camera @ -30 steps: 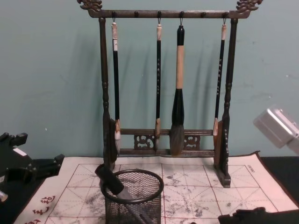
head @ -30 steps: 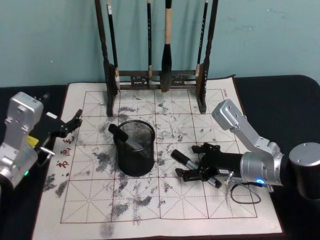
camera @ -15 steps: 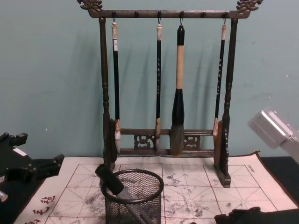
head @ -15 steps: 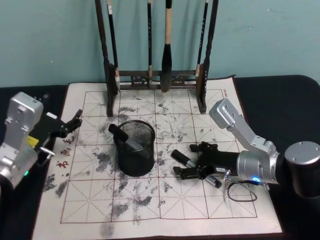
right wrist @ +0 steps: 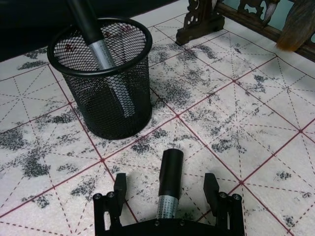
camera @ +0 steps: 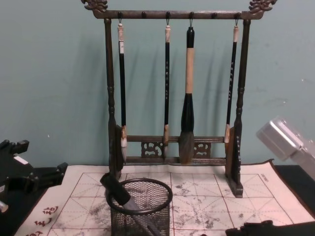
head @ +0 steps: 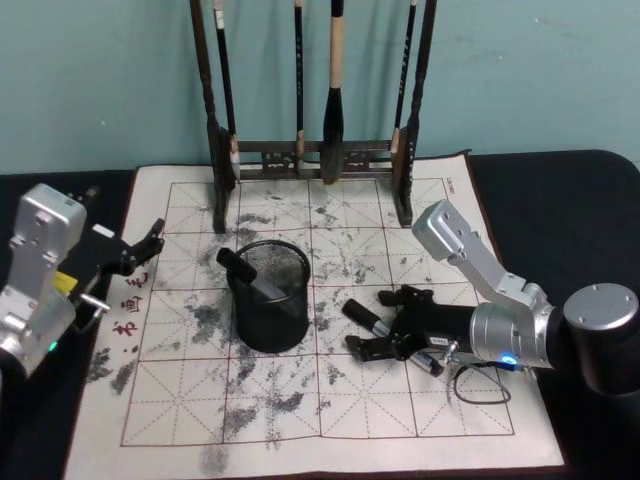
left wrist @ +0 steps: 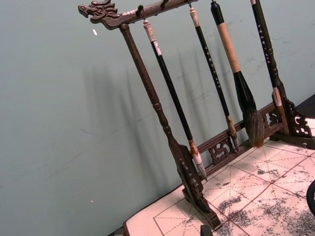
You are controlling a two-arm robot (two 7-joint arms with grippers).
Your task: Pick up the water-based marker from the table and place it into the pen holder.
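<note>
Finding one, nearest: my right gripper (right wrist: 166, 183) has crept left over the last second and now straddles the water-based marker (right wrist: 172, 164). The jaws stand wide apart, one on each side of the barrel, clear of it and holding nothing. The marker has not shifted. It lies flat on the table (head: 300, 410), right of centre, with its black cap pointing toward the pen holder (head: 270, 320).

Assessment: the approach looks finished and the grasp is not yet made. In my judgement the next step is to close on the barrel just behind the cap. The barrel is round and smooth, so an off-centre squeeze could roll it out across the felt.

Finding two, mid-table: the pen holder stands upright just left of the marker and apart from it. It already contains a second marker (head: 245, 272), which leans with its black cap above the left rim. The right half of the opening is free, so I judge there is room for a drop on my side.

Finding three: my left gripper (head: 150, 245) is parked at the left edge of the mat, well away from the work.

Finding four, farthest: the brush rack (head: 310, 150) stands at the far edge, its brushes (camera: 187, 98) hanging undisturbed.
</note>
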